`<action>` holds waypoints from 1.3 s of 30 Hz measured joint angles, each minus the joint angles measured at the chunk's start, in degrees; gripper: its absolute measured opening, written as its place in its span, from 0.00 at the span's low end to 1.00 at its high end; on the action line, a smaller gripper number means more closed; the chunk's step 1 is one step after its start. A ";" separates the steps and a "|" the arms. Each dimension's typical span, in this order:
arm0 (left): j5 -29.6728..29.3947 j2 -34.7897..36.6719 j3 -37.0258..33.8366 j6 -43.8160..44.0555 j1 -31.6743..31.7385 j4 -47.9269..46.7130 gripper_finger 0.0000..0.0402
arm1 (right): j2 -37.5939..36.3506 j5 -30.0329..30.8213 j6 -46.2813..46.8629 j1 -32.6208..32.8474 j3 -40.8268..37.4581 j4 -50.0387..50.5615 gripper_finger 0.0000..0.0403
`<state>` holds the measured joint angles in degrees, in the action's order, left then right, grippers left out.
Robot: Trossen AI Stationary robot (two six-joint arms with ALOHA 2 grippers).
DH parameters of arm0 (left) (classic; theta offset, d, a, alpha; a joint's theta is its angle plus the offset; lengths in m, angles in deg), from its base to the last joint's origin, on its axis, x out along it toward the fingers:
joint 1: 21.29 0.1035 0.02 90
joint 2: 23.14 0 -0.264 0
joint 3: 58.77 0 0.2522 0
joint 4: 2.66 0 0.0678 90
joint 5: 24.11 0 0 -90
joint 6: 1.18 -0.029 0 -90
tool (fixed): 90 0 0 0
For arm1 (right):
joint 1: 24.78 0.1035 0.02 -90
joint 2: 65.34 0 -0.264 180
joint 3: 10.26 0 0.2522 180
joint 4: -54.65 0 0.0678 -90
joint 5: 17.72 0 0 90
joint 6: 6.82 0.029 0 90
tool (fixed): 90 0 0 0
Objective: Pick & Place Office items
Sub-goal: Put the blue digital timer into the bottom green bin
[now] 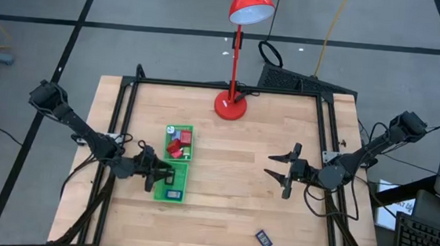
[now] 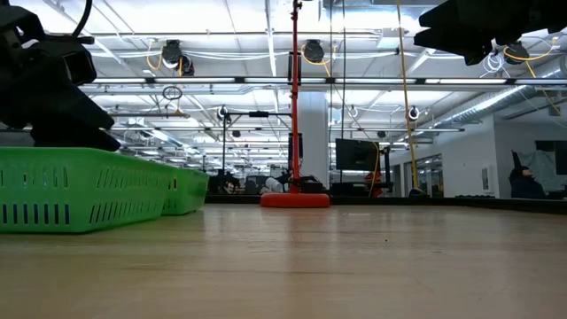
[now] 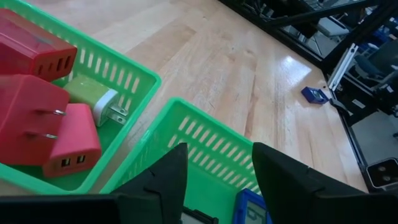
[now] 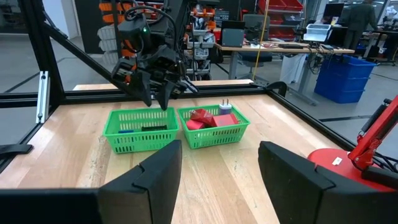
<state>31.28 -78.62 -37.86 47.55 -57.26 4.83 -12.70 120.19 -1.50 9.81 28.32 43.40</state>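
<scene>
Two green baskets stand end to end left of the table's middle. The far basket holds red plug blocks (image 3: 34, 93) and a whitish-green plug (image 3: 93, 99). The near basket holds a blue-faced piece (image 3: 252, 208) and a dark piece beside it. My left gripper (image 3: 219, 149) hangs open just above the near basket, nothing between its fingers. Another dark rectangle with a blue face (image 1: 264, 238) lies flat on the table near the front edge. My right gripper (image 1: 275, 170) waits open, raised over the table's right half, pointing level toward the baskets.
A tall red desk lamp stands on its round base (image 1: 230, 106) at the table's far middle. A black frame rail (image 1: 227, 87) runs around the tabletop. Bare wood lies between the baskets and my right gripper.
</scene>
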 joint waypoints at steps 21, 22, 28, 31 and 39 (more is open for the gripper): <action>0.53 0.02 0.02 -27.29 -0.02 30.52 0.47 | 0.00 -0.96 0.98 0.00 0.02 0.00 0.50; 0.52 0.00 0.02 -29.13 -0.02 31.76 0.46 | -0.02 -2.82 1.30 0.00 0.02 0.00 0.50; 0.52 0.00 0.02 -31.83 -0.02 33.14 0.43 | 4.47 -22.47 -3.36 2.36 0.11 -8.66 0.50; 0.47 0.00 0.02 -31.74 -0.02 32.70 0.42 | 10.36 -22.45 -5.43 6.69 3.15 -12.95 0.50; 0.45 0.00 0.02 -31.76 -0.02 32.58 0.41 | 27.24 -23.35 3.28 16.73 20.95 0.55 0.57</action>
<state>31.73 -78.62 -37.83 15.80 -57.28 37.41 14.53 96.84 1.78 26.54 49.26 43.94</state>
